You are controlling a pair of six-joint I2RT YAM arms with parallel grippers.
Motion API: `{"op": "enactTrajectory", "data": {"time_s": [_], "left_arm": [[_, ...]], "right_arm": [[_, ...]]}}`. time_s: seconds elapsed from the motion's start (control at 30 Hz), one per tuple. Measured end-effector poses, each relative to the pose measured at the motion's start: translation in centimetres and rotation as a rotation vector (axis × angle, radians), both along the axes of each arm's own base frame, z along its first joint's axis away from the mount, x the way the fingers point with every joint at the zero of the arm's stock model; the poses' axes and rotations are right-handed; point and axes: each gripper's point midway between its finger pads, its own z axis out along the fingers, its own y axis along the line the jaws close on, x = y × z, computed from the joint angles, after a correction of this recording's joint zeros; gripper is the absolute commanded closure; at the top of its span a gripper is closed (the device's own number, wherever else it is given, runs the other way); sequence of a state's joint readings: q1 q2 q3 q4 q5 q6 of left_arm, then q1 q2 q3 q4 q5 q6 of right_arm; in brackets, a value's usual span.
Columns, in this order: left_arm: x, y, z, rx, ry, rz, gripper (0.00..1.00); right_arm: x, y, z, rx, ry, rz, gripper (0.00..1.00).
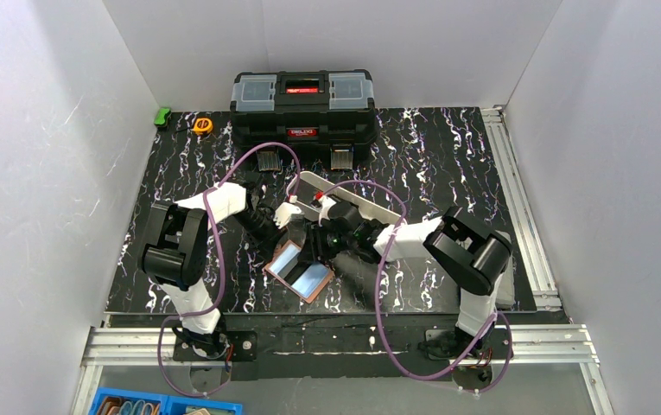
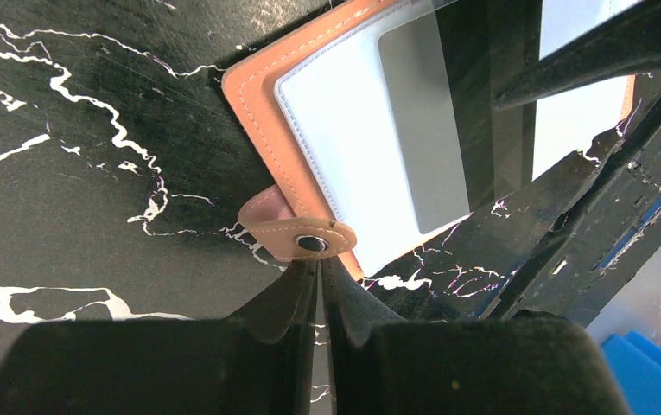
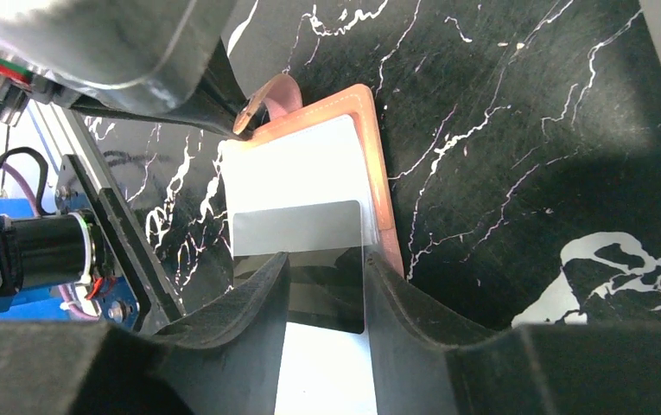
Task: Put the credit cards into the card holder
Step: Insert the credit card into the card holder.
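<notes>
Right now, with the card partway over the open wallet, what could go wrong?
1. The left gripper holds the card holder only by its snap tab, so the wallet may pivot as the card pushes in.
2. The card under the right gripper could slide over the pocket instead of entering.

Tan-pink card holder (image 3: 377,156) lies open, grey credit card (image 3: 296,229) over its pale inside.
</notes>
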State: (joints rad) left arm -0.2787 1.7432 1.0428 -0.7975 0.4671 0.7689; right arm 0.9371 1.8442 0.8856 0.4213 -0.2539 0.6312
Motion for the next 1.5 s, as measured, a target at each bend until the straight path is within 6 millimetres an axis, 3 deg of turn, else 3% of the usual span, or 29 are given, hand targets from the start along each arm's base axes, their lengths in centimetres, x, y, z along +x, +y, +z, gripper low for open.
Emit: {"op": "enactTrajectory", "data": {"time_s": [0.23, 0.47, 0.63, 0.9, 1.5], "left_arm": [[0.0, 0.0, 0.0, 0.000, 0.000, 0.000, 0.94], [0.0, 0.0, 0.0, 0.001, 0.001, 0.003, 0.94], [0.0, 0.0, 0.0, 0.002, 0.003, 0.006, 0.95], [-0.1, 0.0, 0.0, 0.005, 0.008, 0.010, 0.95], [-0.1, 0.0, 0.0, 0.005, 0.008, 0.009, 0.95]], "right_arm": [[0.3, -0.3, 1.0, -0.003, -0.030, -0.024, 0.44], [-0.6, -1.9, 3.8, 0.033, -0.092, -0.033, 0.54], [-2.1, -1.4, 3.0, 0.011, -0.094, 0.018, 0.62], [-4.7, -1.3, -0.2, -0.074, -0.072, 0.095, 0.70], [-3.2, 0.4, -0.1, -0.076, -0.113, 0.083, 0.73]]}}
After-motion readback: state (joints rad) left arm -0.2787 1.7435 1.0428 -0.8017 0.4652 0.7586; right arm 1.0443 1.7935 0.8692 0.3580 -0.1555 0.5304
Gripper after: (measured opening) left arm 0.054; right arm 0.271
